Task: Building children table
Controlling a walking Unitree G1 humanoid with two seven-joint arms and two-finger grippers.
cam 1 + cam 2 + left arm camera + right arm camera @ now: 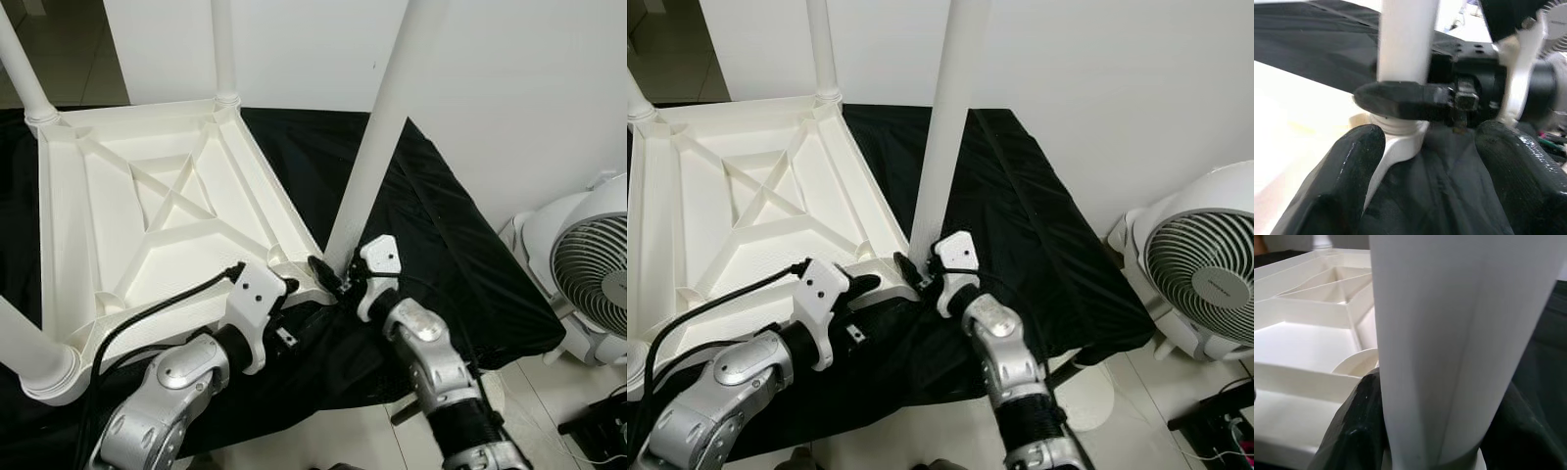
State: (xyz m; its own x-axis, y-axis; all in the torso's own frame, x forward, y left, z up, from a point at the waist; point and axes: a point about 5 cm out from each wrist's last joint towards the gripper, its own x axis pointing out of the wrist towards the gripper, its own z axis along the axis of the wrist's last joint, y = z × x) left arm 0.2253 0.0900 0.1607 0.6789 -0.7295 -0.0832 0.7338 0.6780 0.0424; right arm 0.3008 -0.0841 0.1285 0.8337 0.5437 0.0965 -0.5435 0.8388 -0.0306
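The white children's table [147, 196] lies upside down on a black cloth [441, 225], with its legs pointing up. At its near right corner stands a tall white leg [377, 147], which tapers down into the corner socket. My right gripper [333, 274] is shut on the base of this leg, and in the right wrist view its black fingers [1356, 431] hug both sides of the leg [1449, 333]. My left gripper [289, 286] hovers open just beside the same corner. In the left wrist view its fingers [1337, 186] are spread, facing the leg's threaded base [1400, 127].
Three more legs rise at the other corners: far left [20, 69], far middle [223, 49], near left [24, 348]. A white fan [588, 264] stands on the floor to the right. A white wall is close behind. The cloth's front edge hangs near my arms.
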